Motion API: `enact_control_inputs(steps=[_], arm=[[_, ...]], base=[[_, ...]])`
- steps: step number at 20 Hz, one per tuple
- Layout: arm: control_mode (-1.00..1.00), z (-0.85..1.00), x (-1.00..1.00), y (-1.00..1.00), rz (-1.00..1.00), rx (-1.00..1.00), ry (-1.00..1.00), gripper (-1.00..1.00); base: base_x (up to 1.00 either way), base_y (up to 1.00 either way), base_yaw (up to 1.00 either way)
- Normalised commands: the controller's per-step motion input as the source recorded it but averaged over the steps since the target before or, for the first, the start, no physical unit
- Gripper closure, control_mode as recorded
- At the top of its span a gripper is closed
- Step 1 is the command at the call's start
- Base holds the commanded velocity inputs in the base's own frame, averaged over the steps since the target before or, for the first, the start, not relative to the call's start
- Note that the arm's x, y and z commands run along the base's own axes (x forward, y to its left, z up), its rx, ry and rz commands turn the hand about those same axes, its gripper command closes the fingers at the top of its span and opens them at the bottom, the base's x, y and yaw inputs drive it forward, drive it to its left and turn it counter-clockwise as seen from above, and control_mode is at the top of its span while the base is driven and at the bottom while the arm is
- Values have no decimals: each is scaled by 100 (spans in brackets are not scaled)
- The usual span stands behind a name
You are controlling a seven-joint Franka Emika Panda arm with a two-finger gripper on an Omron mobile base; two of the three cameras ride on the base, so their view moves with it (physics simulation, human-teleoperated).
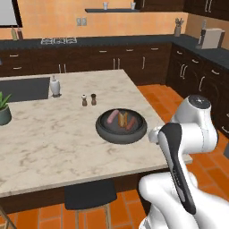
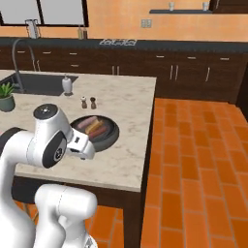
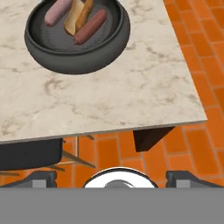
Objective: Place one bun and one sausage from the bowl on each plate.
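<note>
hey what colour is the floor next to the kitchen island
Orange-red brick tiles with darker grout lines, clearest in the right base view, beside the marble island counter.

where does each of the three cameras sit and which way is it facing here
Left base view: behind the arm on its left, facing forward and down over the island counter at the bowl; the white arm rises at lower right.
Right base view: behind on the right, facing the same counter, with the orange floor alongside; the arm rises at lower left.
Hand view: on the hand, looking down past the counter's edge at the bowl; the finger tips sit at the bottom.
Shared: all three show the bowl with its sausages and bun.
</note>
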Motion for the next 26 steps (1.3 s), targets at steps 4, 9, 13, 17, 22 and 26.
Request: enact_control_inputs(steps=[4,9,13,17,22,26], arm=[[100,0,0,0,0,0,0,-100],[100,0,0,0,0,0,0,-100],[-100,45,63,11,0,-12,16,-100],[-100,59,100,24,-1,-12,17,-100],[-100,2,100,15,0,2,9,-100],[-100,-68,100,0,-1,7,9,-100]], base=[[84,23,10],[64,18,2],[14,4,0],[0,0,0],[0,0,0],[0,0,0]])
